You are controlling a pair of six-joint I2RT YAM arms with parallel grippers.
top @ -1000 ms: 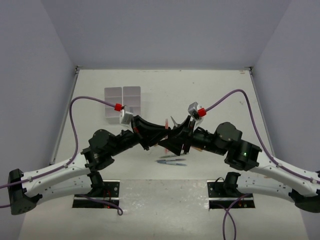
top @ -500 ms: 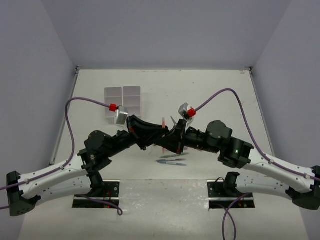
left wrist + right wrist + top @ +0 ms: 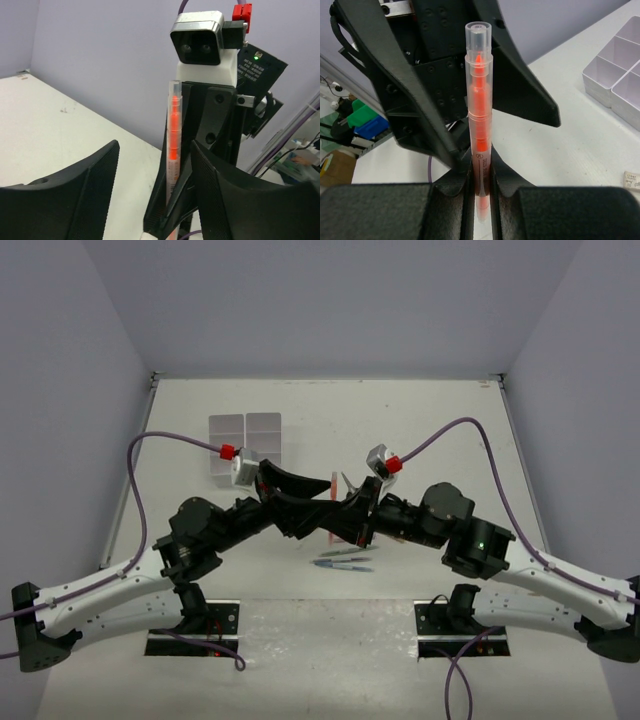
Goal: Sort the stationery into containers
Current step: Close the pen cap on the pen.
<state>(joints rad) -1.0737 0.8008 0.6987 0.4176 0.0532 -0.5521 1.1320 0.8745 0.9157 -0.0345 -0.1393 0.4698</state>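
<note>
A pink-orange marker (image 3: 479,100) with a clear cap stands upright between the two arms above the middle of the table. My right gripper (image 3: 480,175) is shut on its lower barrel. My left gripper (image 3: 154,150) is open, its fingers standing apart on either side of the marker (image 3: 173,140) without touching it. In the top view both grippers meet at the marker (image 3: 333,485). The white containers (image 3: 245,440) sit at the far left, also seen in the right wrist view (image 3: 615,70). Thin pens (image 3: 343,562) lie on the table below the grippers.
A small white eraser (image 3: 631,180) lies on the table near the containers. Something grey and pointed (image 3: 350,482) shows just behind the right gripper. Purple cables arch over both arms. Walls close the table on three sides.
The left gripper's jaws have opened away from the marker, and the right gripper has shut on it. Both wrists have shifted slightly at the middle.
</note>
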